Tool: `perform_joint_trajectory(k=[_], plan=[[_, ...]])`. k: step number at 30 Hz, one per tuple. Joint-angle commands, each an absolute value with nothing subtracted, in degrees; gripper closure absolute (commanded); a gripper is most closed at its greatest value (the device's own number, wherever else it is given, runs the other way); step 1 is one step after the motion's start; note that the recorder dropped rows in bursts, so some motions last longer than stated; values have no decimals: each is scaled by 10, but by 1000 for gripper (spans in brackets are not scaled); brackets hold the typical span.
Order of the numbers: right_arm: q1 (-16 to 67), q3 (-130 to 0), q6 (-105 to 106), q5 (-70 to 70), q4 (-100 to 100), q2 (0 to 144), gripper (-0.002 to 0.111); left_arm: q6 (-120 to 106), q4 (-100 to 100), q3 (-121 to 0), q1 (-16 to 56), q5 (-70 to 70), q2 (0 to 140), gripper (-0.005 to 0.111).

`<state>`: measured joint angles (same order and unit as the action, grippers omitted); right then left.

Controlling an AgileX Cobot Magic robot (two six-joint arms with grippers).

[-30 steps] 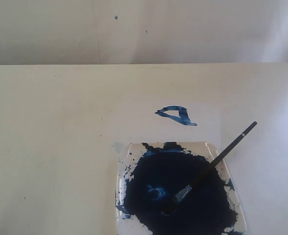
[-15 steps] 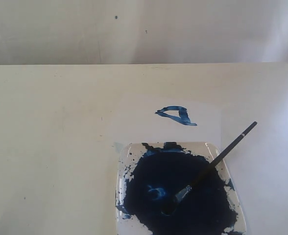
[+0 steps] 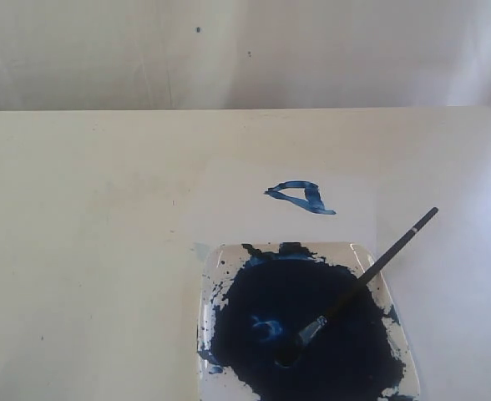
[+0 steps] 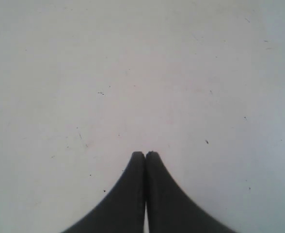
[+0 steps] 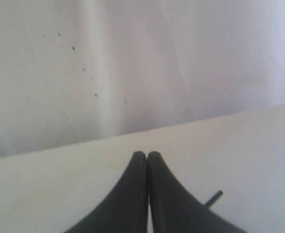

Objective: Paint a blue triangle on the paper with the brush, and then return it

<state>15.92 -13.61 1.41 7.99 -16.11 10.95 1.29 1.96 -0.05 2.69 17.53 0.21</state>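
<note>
Blue and uneven, the blue triangle (image 3: 301, 198) sits finished on the paper (image 3: 229, 213), just beyond the far edge of the tray (image 3: 215, 259). The brush (image 3: 371, 269) lies apart from it. Its bristle end rests in the dark paint pool (image 3: 296, 326) inside the tray, and its black handle slants out over the tray's right-hand rim.

You will find nothing has shifted over the last second: triangle, brush and tray lie exactly as they did, and no arm has come into the exterior view. To my eye that means both halves of the job are done, the shape painted and the brush put back, with nothing left for you to do.

Your left gripper (image 4: 145, 154) is clenched tip to tip over bare table (image 3: 78, 251), holding nothing. Your right gripper (image 5: 147, 154) is likewise closed and empty. A thin dark stub shows beside it, probably the end of the brush handle.

Counted: one triangle, one brush, one sheet of paper, one tray, one paint pool, two grippers
</note>
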Motion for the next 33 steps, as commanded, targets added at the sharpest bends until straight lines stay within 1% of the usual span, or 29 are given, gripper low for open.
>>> perform_joint_trajectory(k=[1, 8, 9, 12, 17, 25, 33], plan=[[160, -92, -44, 92, -42, 108, 108, 13, 18, 0, 30, 191, 0, 107], [160, 0, -43, 93, -12, 89, 108, 13, 18, 0, 30, 191, 0, 107], [160, 0, -41, 94, -12, 84, 108, 13, 18, 0, 30, 191, 0, 107], [160, 0, -41, 164, -4, 62, 108, 13, 18, 0, 30, 191, 0, 107], [157, 0, 10, 177, 0, 19, 108, 13, 18, 0, 30, 191, 0, 107], [101, 0, 26, 183, 0, 0, 108, 13, 18, 0, 30, 191, 0, 107], [105, 0, 13, 184, 0, 0, 108, 13, 18, 0, 30, 191, 0, 107]])
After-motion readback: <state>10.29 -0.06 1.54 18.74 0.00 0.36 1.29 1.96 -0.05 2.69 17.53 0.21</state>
